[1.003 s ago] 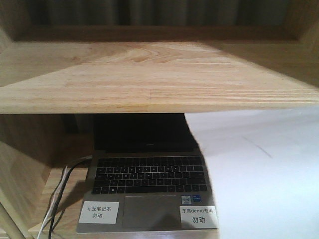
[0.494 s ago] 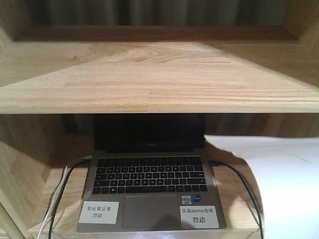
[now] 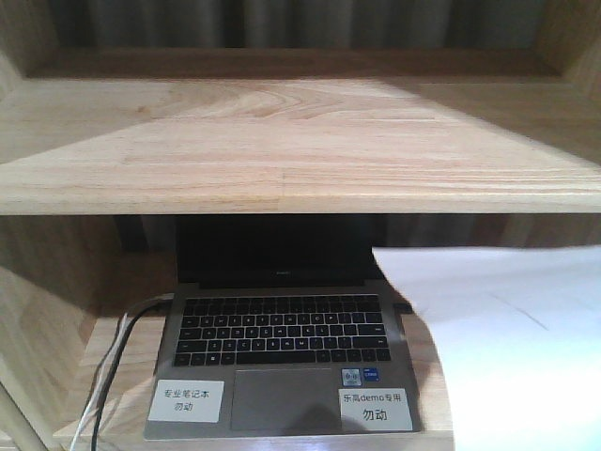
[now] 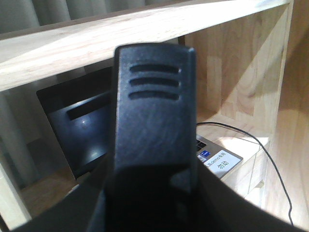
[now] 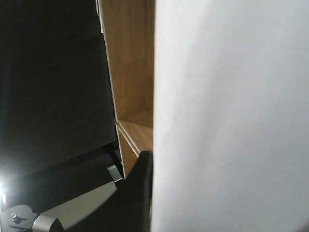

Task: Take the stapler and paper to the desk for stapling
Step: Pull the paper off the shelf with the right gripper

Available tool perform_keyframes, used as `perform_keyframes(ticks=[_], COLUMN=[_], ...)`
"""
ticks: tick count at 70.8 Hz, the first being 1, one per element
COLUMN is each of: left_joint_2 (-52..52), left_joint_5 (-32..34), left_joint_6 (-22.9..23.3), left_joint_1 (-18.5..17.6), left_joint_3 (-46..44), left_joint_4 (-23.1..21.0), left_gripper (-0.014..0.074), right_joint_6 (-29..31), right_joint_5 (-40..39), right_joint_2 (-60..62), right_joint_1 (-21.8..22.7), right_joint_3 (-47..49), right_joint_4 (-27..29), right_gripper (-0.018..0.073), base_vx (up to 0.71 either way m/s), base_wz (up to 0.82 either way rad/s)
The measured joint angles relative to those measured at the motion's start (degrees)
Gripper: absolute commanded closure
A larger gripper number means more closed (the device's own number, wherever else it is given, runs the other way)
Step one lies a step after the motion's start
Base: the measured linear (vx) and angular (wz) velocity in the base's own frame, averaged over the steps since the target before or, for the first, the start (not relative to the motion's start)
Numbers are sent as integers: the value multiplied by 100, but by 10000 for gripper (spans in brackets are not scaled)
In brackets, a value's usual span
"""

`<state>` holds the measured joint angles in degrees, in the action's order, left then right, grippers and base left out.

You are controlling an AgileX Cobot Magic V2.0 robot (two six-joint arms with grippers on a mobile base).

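Right pincer (image 5: 145, 193): one dark finger (image 5: 141, 183) lies against the near edge of the paper (image 5: 231, 116). The opposing finger is hidden behind the sheet. The sheet stands in the air with no other support, so treat this pincer as clamped on it. The edge grip probably lets the sheet hang clear of the arm.

Left pincer (image 4: 152, 208): a black moulded body with three slots fills the wrist view. It is most likely the stapler (image 4: 154, 121), carried close to the lens. The jaws are lost in shadow beneath it, so you cannot tell how far apart they stand.

In the front view, the paper masks the lower right and overlaps the right corner of the laptop (image 3: 282, 338). The laptop sits in the lower bay of the shelf unit (image 3: 282, 150).

The counter appears in no view. Judge both items as in transit and not yet delivered. When you turn, keep the sheet off the shelf edge.
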<state>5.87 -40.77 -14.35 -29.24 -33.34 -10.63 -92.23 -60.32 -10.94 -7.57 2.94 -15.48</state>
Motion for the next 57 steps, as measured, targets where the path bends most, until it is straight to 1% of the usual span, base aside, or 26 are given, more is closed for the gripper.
perform_keyframes(ticks=[57], left_joint_2=[0], left_joint_5=[0], left_joint_6=[0], left_joint_1=[0], left_joint_3=[0], left_joint_4=[0], left_gripper=[602], right_joint_6=[0], right_joint_5=[-96], right_joint_2=[0], right_joint_1=[0], right_joint_3=[0], right_joint_4=[-4], right_gripper=[564], base_vx=[0], base_wz=[1])
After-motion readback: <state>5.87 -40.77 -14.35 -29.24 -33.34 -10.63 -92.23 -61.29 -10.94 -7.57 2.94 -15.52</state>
